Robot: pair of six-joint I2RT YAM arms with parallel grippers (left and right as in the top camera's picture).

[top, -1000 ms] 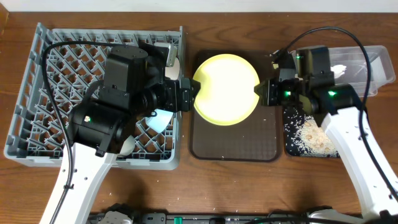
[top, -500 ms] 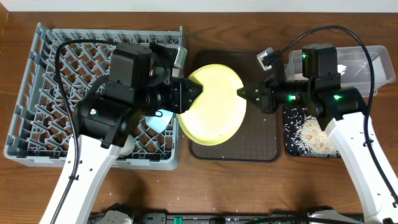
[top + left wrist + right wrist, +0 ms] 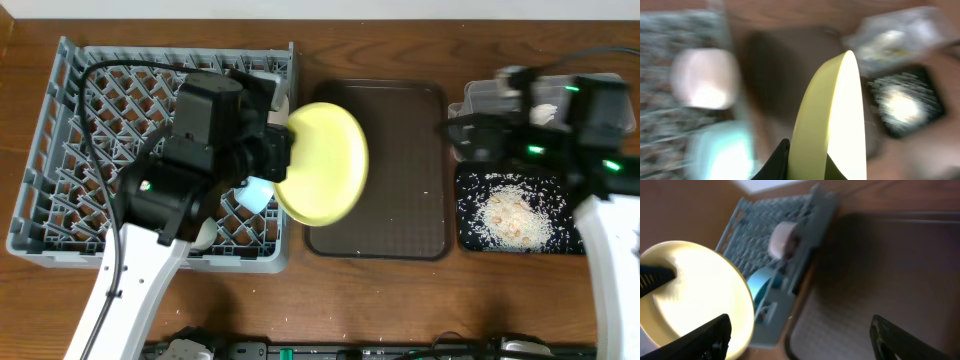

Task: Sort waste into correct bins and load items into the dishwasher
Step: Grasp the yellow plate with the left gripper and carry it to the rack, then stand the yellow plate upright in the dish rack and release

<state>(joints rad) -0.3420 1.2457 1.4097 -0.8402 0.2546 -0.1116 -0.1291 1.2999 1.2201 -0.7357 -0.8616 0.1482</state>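
Gripping the yellow plate (image 3: 325,165) by its rim, the left pincer (image 3: 283,160) holds it tilted on edge over the seam between the grey dish rack (image 3: 60,150) and the brown serving tray (image 3: 400,170), at the rack's 3 o'clock side. The right pincer (image 3: 797,340) hangs spread and empty at that tray's 2 o'clock, near the clear tub (image 3: 480,95). Rice crumbs (image 3: 510,215) lie in the black tray (image 3: 468,240) at 4 o'clock.

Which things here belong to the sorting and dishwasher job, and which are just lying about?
Job: yellow plate, in left fingers; dish rack; light blue bowl; white bowl; rice crumbs; black tray; clear tub.
Lying about: brown serving tray.
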